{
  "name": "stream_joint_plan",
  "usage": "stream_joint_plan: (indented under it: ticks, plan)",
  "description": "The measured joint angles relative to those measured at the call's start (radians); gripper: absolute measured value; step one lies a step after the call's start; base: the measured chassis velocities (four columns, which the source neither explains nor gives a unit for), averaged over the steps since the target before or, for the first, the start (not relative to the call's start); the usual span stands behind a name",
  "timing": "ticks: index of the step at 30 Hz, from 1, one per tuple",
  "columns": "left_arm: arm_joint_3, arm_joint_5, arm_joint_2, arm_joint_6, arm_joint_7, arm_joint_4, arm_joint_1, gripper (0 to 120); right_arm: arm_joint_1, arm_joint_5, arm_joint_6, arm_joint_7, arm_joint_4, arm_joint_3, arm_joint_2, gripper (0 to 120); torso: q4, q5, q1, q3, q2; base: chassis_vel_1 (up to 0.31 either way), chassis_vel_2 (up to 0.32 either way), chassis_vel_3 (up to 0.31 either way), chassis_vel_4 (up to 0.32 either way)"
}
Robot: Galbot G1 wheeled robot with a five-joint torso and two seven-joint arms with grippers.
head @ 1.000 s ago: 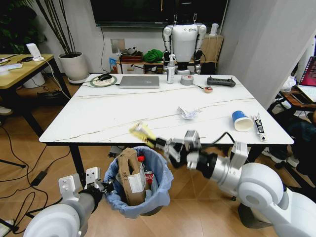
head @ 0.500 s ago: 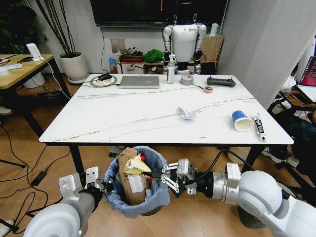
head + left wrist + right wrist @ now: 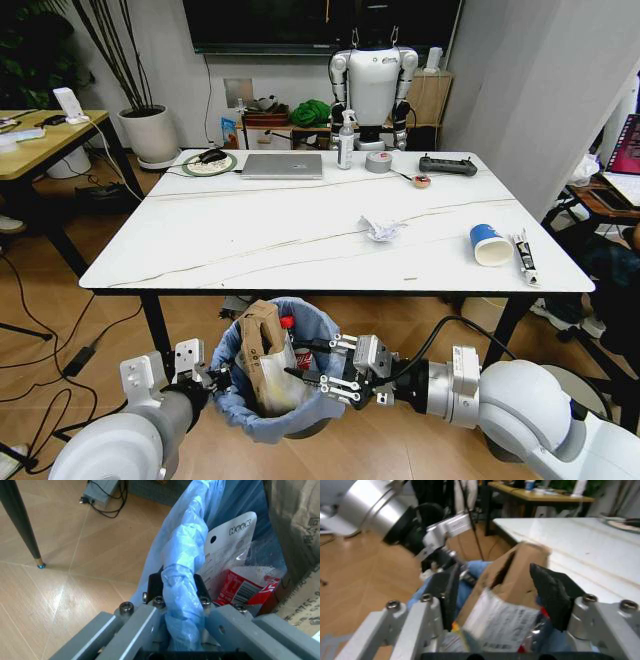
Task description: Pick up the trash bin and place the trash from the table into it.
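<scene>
The right gripper [image 3: 318, 372] sits at the mouth of the trash bin [image 3: 275, 420], at about 3 o'clock from the bin's centre, its jaws spread apart and holding nothing; in the right wrist view the two dark pads stand wide on either side of the torn cardboard box [image 3: 512, 570], not touching it. A yellow wrapper edge [image 3: 461, 639] lies low among the bin's contents. The left gripper [image 3: 222, 378] is at 9 o'clock on the bin, and the left wrist view shows it clamped on the rolled blue bag rim [image 3: 182, 592], carrying the bin just in front of and below the near edge of the table [image 3: 200, 240].

Inside the bin are the cardboard box, a red-labelled bottle [image 3: 289, 325] and a red wrapper [image 3: 245, 588]. On the table remain crumpled white paper [image 3: 380, 230] near the middle, at about 1 o'clock from the bin, and a blue paper cup [image 3: 489, 244] toward 2 o'clock.

In my judgement the step in hand is the drop-off of one piece, with the release seemingly done. The next move calls for lifting the right arm clear of the bag and box without snagging, then reaching up over the table edge for the paper while the left keeps the bin steady
</scene>
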Motion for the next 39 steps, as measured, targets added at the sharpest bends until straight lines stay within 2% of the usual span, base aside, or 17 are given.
stream_joint_plan:
  ticks: [3,5,6,7,8,12,17,18,20,22,25,34,39]
  plan:
    - [0.0,0.001,0.0,0.0,0.001,0.0,0.004,0,0.057,0.125,-0.036,0.255,-0.01,0.002,0.028,66,0.0,0.0,0.0,0.0,0.0,0.0,0.0,0.0,0.0]
    - [0.003,0.003,-0.001,0.0,0.002,0.0,0.009,0,0.123,0.268,-0.098,0.518,-0.034,-0.002,0.057,76,0.0003,-0.0002,0.0,0.0,0.0,0.0,0.0,0.0,0.0]
    - [0.005,0.003,-0.001,0.0,0.002,0.0,0.01,0,0.138,0.287,-0.108,0.565,-0.047,-0.004,0.063,79,0.0002,-0.0001,0.0,0.0,0.0,0.0,0.0,0.0,0.0]
    - [0.005,0.003,-0.001,0.0,0.002,0.0,0.01,0,0.138,0.287,-0.108,0.565,-0.047,-0.004,0.063,79,0.0002,-0.0001,0.0,0.0,0.0,0.0,0.0,0.0,0.0]
    - [0.007,0.006,-0.001,0.0,0.003,0.0,0.011,0,0.167,0.304,-0.119,0.63,-0.084,-0.008,0.073,84,0.0002,-0.0002,0.0,0.0,0.0,0.0,0.0,0.0,0.0]
    - [0.014,0.014,-0.001,0.0,0.006,0.0,0.012,0,0.243,0.314,-0.126,0.732,-0.228,-0.011,0.105,98,0.0001,0.0001,0.0,0.0,0.0,0.0,0.0,0.0,0.0]
    - [0.022,0.018,0.006,0.0,0.014,0.0,0.02,0,0.338,0.356,-0.156,0.829,-0.353,-0.016,0.138,100,0.0,0.0001,0.0,0.0,0.0,0.0,0.0,0.0,0.0]
    - [0.023,0.018,0.008,0.0,0.016,0.0,0.022,0,0.379,0.391,-0.182,0.888,-0.391,-0.024,0.154,100,0.0001,0.0,0.0,0.0,0.0,0.0,0.0,0.0,0.0]
    - [0.023,0.018,0.009,0.0,0.016,0.0,0.023,0,0.398,0.414,-0.191,0.921,-0.406,-0.028,0.163,100,0.0,0.0001,0.0,0.0,0.0,0.0,0.0,0.0,0.0]
    - [0.02,0.018,0.015,0.0,0.017,0.0,0.022,0,0.46,0.543,-0.195,1.07,-0.465,-0.041,0.217,100,0.0001,-0.0002,0.0,0.0,0.0,0.0,0.0,0.0,0.0]
    - [0.016,0.017,0.019,0.0,0.018,0.0,0.022,0,0.504,0.664,-0.166,1.173,-0.511,-0.042,0.28,100,0.0002,-0.0002,0.0,0.0,0.0,0.0,0.0,0.0,0.0]
    - [0.011,0.013,0.025,0.0,0.021,0.0,0.019,0,0.565,0.723,-0.144,1.278,-0.634,-0.051,0.406,100,0.0001,-0.0002,0.0,0.0,0.0,0.0,0.0,0.0,0.0]
    - [0.008,0.012,0.028,0.0,0.021,0.0,0.014,0,0.586,0.717,-0.132,1.286,-0.702,-0.052,0.45,100,0.0002,-0.0002,0.0,0.0,0.0,0.0,0.0,0.0,0.0]
